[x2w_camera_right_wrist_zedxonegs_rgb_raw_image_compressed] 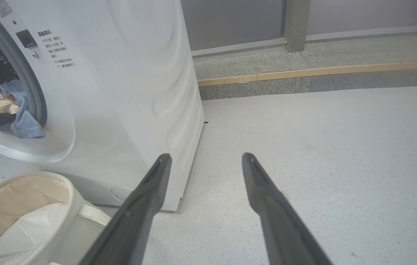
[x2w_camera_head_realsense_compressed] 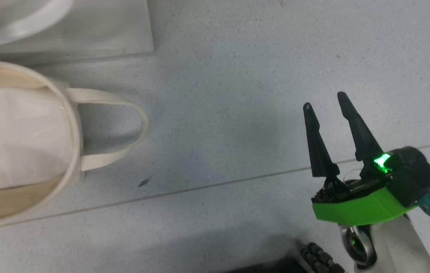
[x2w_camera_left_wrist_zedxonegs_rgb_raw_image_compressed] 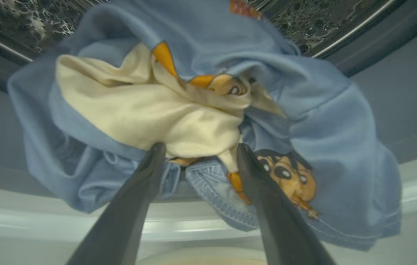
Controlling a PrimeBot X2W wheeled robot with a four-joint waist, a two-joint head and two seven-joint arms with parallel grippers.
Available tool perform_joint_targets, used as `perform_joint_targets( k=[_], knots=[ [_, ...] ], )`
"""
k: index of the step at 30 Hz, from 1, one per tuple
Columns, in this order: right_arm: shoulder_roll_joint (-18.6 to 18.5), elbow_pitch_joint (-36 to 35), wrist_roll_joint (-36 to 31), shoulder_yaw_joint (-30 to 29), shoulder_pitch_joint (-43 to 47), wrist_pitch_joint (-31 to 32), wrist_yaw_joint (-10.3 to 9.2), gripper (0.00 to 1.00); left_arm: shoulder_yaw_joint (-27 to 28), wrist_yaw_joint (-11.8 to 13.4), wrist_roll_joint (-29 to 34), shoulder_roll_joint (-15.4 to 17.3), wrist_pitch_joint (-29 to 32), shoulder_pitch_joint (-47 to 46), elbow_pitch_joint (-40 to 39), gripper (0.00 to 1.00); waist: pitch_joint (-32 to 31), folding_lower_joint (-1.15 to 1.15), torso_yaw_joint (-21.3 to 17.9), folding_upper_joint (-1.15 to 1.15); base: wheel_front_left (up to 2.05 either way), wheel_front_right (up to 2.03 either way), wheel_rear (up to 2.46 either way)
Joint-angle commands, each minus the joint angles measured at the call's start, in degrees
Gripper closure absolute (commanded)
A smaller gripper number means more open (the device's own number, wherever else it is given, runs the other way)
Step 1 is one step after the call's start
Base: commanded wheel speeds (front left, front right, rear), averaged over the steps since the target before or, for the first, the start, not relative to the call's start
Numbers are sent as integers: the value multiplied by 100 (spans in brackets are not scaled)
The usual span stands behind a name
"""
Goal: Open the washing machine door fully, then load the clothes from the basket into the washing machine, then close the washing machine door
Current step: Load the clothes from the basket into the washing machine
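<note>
At the left edge of the head view the basket (x2w_camera_head_realsense_compressed: pixel 73 125) is seen standing on the floor (x2w_camera_head_realsense_compressed: pixel 218 113), close before the washing machine (x2w_camera_head_realsense_compressed: pixel 85 34); within it the white liner (x2w_camera_head_realsense_compressed: pixel 17 132) is seen, and no blue cloth on the part in frame; the clothes (x2w_camera_left_wrist_zedxonegs_rgb_raw_image_compressed: pixel 322 110) are found at the machine instead, draped over the lower edge of its mouth, partly on the grey ring (x2w_camera_left_wrist_zedxonegs_rgb_raw_image_compressed: pixel 396 92) below the perforated drum (x2w_camera_left_wrist_zedxonegs_rgb_raw_image_compressed: pixel 304 14) and partly hanging out over the white front; the left gripper (x2w_camera_left_wrist_zedxonegs_rgb_raw_image_compressed: pixel 201 147) is held at that bundle with its fingers well apart and clamped on nothing, the tips at the lower folds, though whether they touch the cloth cannot be told; further right, bare floor is crossed, and the right gripper (x2w_camera_head_realsense_compressed: pixel 325 99) is seen near the lower right corner of the head view, hanging above the floor well apart from basket and machine, its fingers likewise spread and empty; the loading step is judged to be in hand and nearly done, the bundle being delivered but not seated; the next move is judged to call for the hanging cloth to be pushed or lifted past the ring, deep into the drum, so that nothing is caught when the door is swung shut.
</note>
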Motion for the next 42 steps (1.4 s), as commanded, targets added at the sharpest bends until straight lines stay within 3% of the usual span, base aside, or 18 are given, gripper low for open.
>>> perform_joint_targets(
  k=[1, 9, 10, 11, 22, 28, 42],
  knots=[
    [39, -224, -20, 104, -21, -89, 43, 0, 128, 11, 29, 472, -95, -271, 98, 0, 160, -1, -5, 0, 0, 0, 0],
    [40, -285, -72, 76, -46, -120, 43, 0, -414, 10, -41, 372, -177, -833, 668, 0, 353, -1, 34, 0, 0, 0, 0],
    [40, -287, -75, 72, -47, -122, 43, 0, -504, 10, -51, 367, -168, -871, 688, 93, 359, -1, 39, 0, 0, 0, 0],
    [40, -289, -79, 68, -49, -124, 43, 0, -582, 10, -85, 356, -158, -907, 694, 100, 366, -1, 44, 0, 0, 0, 0],
    [40, -280, -68, 34, -38, -138, 43, 0, -1061, 10, -530, 447, -517, -1403, 539, 100, 403, -1, 55, 0, 0, 0, 0],
    [40, -347, -46, -89, -45, -153, 43, 0, -1140, 10, -449, 644, -690, -1994, 311, 100, 565, -1, 42, 0, 0, 0, 0],
    [40, -445, -89, -3, -121, -167, 43, 0, -416, 10, 126, 812, -698, -3251, 277, 100, 1039, -1, -136, 0, 0, 0, 0]
  ],
)
